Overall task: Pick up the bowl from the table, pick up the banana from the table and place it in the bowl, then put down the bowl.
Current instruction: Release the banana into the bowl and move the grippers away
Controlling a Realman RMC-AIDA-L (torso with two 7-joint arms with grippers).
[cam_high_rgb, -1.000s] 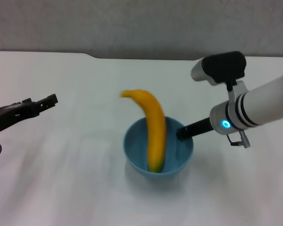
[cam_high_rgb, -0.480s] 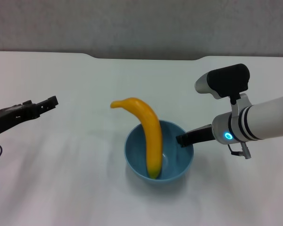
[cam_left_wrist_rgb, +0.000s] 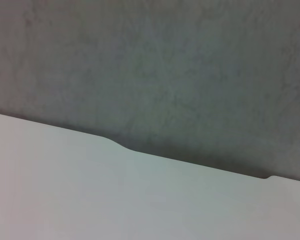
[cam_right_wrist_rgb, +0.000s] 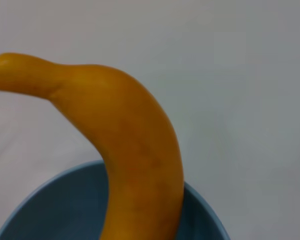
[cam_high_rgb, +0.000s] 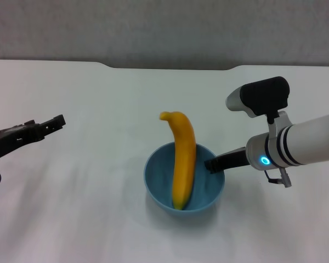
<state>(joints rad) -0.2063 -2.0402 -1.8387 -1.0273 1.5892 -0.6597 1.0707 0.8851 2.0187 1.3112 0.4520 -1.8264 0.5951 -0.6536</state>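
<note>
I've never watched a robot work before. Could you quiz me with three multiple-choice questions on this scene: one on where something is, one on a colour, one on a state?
1. Where is the banana?
A. Flat on the table
B. Standing in the bowl, top end sticking out over the rim
C. In the left gripper

2. What colour is the bowl?
A. Light blue
B. Red
C. White

3. Where does the bowl rest?
A. Lifted high above the table
B. Tipped upside down
C. Upright on the table, right gripper at its rim

Answers: 1 B, its lower end sits inside the bowl. 2 A, blue in both head and right wrist views. 3 C, it sits open side up; the left gripper is far off to the side.
</note>
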